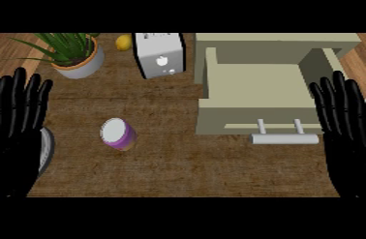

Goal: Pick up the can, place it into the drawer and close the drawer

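A purple can (118,133) with a white top stands upright on the brown table, left of centre. The beige drawer (214,122) is pulled open at the right, its inside bare, with a white bar handle (283,138) on its front. My left hand (22,122) rests at the left edge, fingers straight and pointing up, well left of the can. At the right edge my right hand (342,122) rests the same way, beside the drawer's right side. Neither hand touches anything.
A potted green plant (71,54) stands at the back left. A white toaster (160,54) sits behind the can, with a yellow lemon (124,41) beside it. A grey plate rim (46,151) shows under my left hand. The beige cabinet (275,38) backs the drawer.
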You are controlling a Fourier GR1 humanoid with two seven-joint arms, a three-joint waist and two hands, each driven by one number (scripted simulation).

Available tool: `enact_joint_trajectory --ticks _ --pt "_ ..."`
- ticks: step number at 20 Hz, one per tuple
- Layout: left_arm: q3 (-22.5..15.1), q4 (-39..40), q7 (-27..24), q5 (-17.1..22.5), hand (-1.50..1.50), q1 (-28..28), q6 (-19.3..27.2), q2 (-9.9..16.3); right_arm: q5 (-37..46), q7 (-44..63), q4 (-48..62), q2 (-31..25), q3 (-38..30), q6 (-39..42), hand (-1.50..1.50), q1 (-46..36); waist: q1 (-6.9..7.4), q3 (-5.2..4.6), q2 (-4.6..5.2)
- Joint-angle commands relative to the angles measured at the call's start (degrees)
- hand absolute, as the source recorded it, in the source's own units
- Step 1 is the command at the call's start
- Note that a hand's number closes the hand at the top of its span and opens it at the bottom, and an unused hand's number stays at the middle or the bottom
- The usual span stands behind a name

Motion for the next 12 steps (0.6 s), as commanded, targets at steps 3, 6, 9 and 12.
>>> enact_joint_trajectory --ticks 3,6,9,12 --pt "2.3 4.0 -0.5 10.6 -1.5 -4.6 -9.8 4.4 -1.1 2.7 -1.2 -0.4 -1.0 0.2 -1.5 -0.2 -0.16 0.75 -0.13" --pt "1.5 3.0 -2.6 19.4 -1.5 -2.3 -19.7 7.9 -0.7 2.4 2.5 -0.5 -2.0 -0.2 -1.5 -3.1 0.41 0.71 -0.03" --pt "-0.4 6.1 10.1 13.8 -1.5 3.8 -16.4 10.5 1.5 11.3 3.1 2.0 -5.4 -7.5 -1.5 3.0 -0.12 0.78 -0.07" --pt "3.9 2.8 11.7 19.4 -1.5 6.9 -20.1 13.7 1.1 13.2 1.3 0.3 -7.6 -6.9 -1.5 4.9 0.43 0.79 -0.31"
